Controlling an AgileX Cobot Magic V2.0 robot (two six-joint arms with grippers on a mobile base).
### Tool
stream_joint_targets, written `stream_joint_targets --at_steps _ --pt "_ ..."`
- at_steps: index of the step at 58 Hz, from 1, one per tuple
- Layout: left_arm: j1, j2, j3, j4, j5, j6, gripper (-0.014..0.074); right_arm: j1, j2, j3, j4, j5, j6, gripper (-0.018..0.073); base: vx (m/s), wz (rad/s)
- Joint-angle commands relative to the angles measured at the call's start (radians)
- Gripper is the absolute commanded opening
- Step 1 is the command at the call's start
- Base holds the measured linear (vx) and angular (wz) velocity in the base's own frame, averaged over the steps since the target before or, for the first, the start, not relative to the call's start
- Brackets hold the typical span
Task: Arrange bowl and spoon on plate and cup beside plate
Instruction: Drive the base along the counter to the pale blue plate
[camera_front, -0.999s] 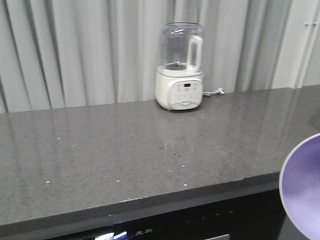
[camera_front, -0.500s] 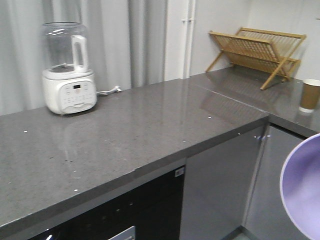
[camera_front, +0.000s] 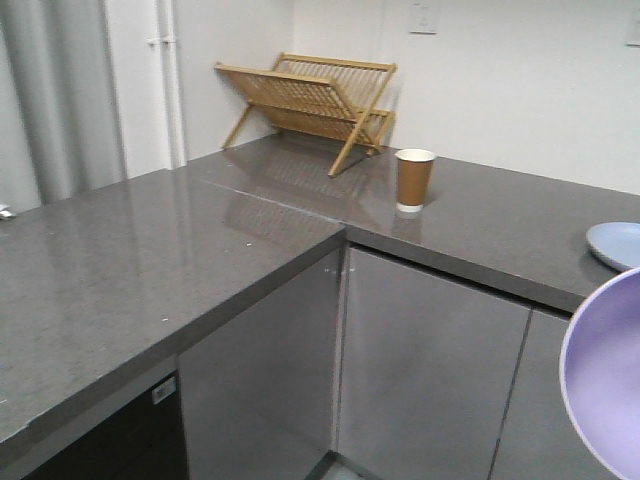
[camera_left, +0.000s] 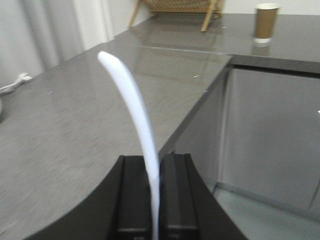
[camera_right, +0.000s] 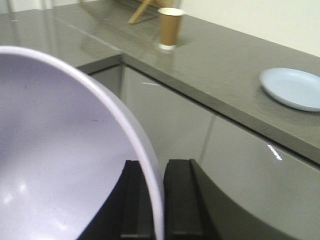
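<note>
**Left arm.** The left gripper has its black fingers drawn narrow on the short pale blue-grey plastic soup spoon. The spoon sits edge-on between them. Its curved length rises and arches toward the left of the left wrist view. It is held in the air over the edge of the dark grey speckled stone worktop. Cannot tell which end of the spoon is gripped.

**Right arm.** The right gripper has its fingers clamped on the wall of the small round lavender-purple matte plastic bowl, with the rim passing between them. The bowl is held in the air and tilted, its hollow toward the wrist camera. It is off the worktop, in front of the grey cabinet doors. In the front view only an arc of it shows, at the lower right corner.

**Worktop.** It is L-shaped.
- The brown paper cup with a white rolled rim stands upright on the far run. It is near the folding wooden dish rack but not touching it.
- The round shallow light-blue matte plate lies flat on the same run, well apart from the cup, to its right. The frame edge cuts it in the front view.
- A grey curtain hangs at the left.
- A white cable lies on the near run.
</note>
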Motion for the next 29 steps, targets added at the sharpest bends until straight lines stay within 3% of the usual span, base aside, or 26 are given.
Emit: stream_joint_targets --at_steps 1,29 --pt "-0.007 0.003 -0.024 -0.022 -0.078 -0.001 0.0 -0.003 -0.001 -0.028 0.015 -0.086 -0.007 -0.0009 0.23 -0.67" --pt "-0.007 0.003 -0.024 -0.022 -0.078 -0.001 0.0 -0.003 -0.001 -0.028 0.015 -0.086 -0.007 -0.0009 0.26 -0.5"
